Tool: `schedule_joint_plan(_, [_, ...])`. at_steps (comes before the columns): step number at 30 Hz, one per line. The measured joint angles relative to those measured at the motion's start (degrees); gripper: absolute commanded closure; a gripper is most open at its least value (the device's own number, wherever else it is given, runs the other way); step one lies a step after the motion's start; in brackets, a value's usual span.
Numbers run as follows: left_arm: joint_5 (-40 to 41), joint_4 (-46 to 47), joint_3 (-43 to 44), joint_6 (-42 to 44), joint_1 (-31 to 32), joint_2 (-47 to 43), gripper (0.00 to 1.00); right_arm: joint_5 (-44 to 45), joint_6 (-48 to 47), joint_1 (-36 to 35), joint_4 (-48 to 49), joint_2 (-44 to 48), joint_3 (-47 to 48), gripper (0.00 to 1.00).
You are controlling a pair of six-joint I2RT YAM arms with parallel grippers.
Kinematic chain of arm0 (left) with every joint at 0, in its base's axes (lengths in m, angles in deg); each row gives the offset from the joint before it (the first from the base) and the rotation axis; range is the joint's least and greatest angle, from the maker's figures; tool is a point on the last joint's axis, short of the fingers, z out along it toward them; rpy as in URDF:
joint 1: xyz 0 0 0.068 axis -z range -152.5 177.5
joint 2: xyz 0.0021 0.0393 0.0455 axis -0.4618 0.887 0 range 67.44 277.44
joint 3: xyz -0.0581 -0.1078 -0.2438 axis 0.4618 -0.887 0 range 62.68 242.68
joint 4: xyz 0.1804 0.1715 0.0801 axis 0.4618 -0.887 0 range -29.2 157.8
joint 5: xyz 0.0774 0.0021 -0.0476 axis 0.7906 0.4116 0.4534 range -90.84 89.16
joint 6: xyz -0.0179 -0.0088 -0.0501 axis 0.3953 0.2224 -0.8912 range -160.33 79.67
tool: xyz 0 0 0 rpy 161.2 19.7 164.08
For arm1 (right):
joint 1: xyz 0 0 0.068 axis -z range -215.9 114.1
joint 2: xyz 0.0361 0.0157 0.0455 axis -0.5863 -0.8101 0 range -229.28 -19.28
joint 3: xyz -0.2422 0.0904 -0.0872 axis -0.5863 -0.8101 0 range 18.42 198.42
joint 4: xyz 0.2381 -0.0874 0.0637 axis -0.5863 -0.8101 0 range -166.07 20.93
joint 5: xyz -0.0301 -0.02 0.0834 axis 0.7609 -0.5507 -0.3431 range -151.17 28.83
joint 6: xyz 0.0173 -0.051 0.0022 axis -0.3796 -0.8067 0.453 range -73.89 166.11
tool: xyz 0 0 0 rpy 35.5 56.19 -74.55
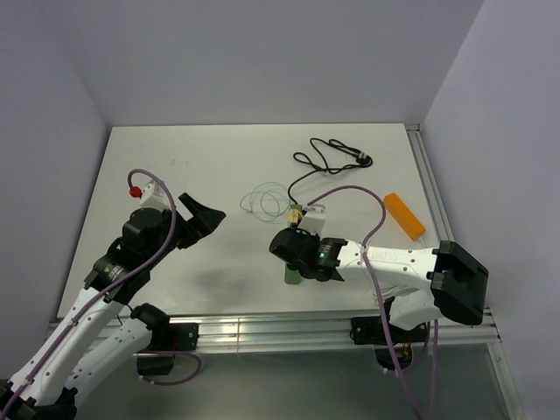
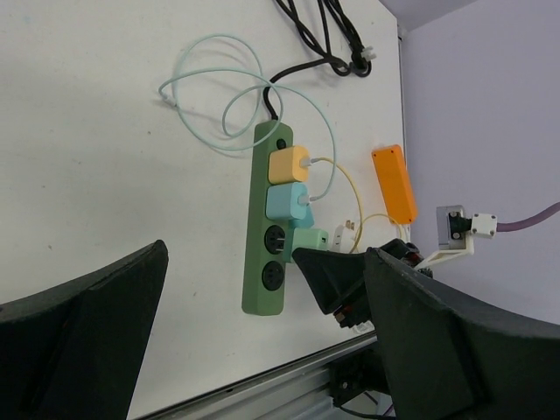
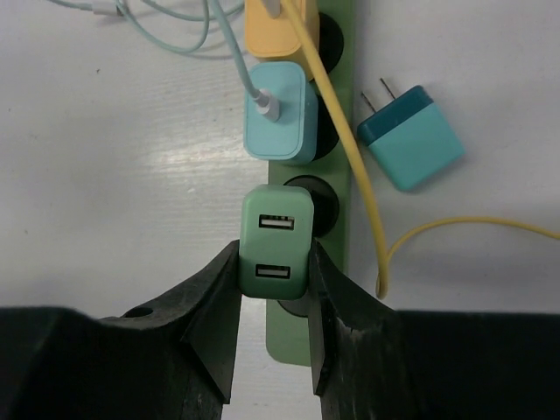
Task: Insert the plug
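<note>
Green USB charger [image 3: 276, 243], with two ports on its face, sits pinched between the black fingers of the right gripper [image 3: 274, 267], which press on its left and right sides. In the right wrist view it lies over the lower part of the pale green power strip [image 3: 289, 337], partly covering the left side of a round socket. In the left wrist view the strip's two lower sockets both show uncovered. The green charger appears just off to their right, standing further from the strip's face than the seated chargers do.

Higher up the strip, a light blue charger [image 3: 278, 109] and a yellow charger [image 3: 271, 26] are plugged in. A mint cable [image 2: 210, 38] loops across the white table [image 1: 219, 157] toward the upper left. A yellow cable [image 3: 350, 149] runs down along the strip's right edge. A teal charger [image 3: 413, 136] lies loose on the table just right of the strip, prongs pointing to the upper left.

An orange box [image 2: 394, 184] rests further right, apart from the strip. The strip's black cable [image 2: 354, 59] coils at the top of the left wrist view.

The left gripper [image 1: 206, 214] hangs left of centre in the overhead view, well apart from the strip, fingers spread wide and holding nothing.
</note>
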Motion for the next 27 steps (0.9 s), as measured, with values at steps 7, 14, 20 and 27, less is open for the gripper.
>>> schedule_joint_plan(7, [-1.0,0.9,-1.6,0.2,0.0,0.0,0.01,2.4,-1.2,0.1,1.1,-0.5,-1.2,1.00])
schedule_joint_plan(14, [-1.8,1.2,-1.7,0.2,0.0,0.7,0.00,2.3,-2.4,0.4,2.5,-1.6,-1.7,1.00])
schedule_joint_plan(20, [-2.0,1.8,-1.7,0.2,0.0,0.6,0.00,2.3,-3.0,0.5,4.0,-2.9,-1.7,1.00])
schedule_joint_plan(27, [-2.0,2.0,-1.7,0.3,0.0,0.6,0.01,2.2,-3.8,0.6,3.6,-4.1,-0.7,1.00])
